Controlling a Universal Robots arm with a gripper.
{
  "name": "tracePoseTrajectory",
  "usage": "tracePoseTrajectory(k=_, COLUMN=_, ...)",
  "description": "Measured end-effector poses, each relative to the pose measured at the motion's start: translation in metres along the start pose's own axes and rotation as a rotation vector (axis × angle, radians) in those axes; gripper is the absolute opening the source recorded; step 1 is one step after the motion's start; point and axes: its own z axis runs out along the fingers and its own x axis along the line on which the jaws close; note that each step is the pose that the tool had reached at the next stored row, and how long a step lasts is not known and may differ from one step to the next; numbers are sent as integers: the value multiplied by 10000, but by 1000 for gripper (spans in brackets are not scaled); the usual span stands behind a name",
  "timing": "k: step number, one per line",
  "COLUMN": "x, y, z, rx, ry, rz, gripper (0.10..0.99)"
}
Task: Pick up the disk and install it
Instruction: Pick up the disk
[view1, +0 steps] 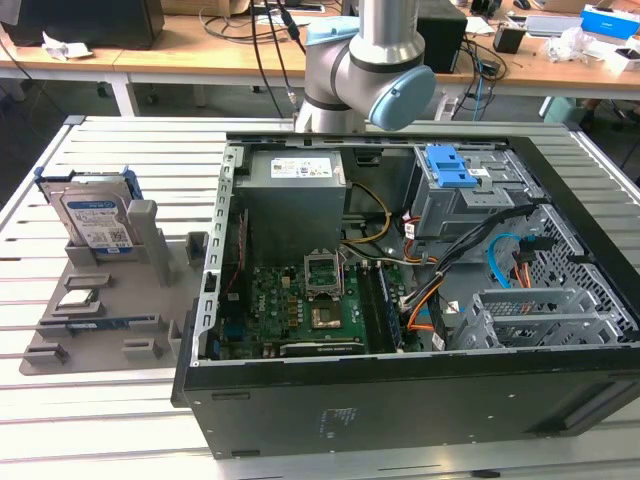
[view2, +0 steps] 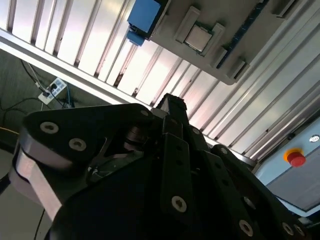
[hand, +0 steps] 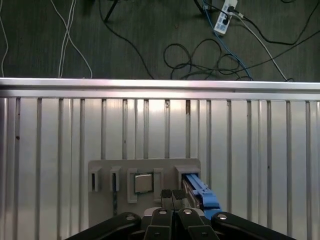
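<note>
The disk (view1: 95, 215) stands upright on its edge in a grey holder (view1: 110, 300) on the slatted table, at the exterior view's left; its white-and-blue label faces the camera. In the first wrist view its blue frame (hand: 202, 196) shows edge-on in the holder (hand: 105, 167), just beside my gripper (hand: 172, 194). The two fingertips are pressed together, shut on nothing, and hang well above the holder. In the second wrist view the disk (view2: 144, 17) lies far beyond the gripper (view2: 172, 102).
An open computer case (view1: 400, 400) fills the table's middle, with a grey power supply (view1: 295, 195), motherboard (view1: 300, 300), blue latch (view1: 455, 170) and metal drive cage (view1: 530, 315). A small chip (hand: 143, 183) sits in the holder. The arm (view1: 365, 70) rises behind the case. Cables lie on the floor (hand: 200, 50).
</note>
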Motion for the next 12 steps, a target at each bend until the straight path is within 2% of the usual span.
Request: tracePoseTrajectory(k=12, x=0, y=0, z=0, rx=-28, ry=55, rz=-1220, gripper=106)
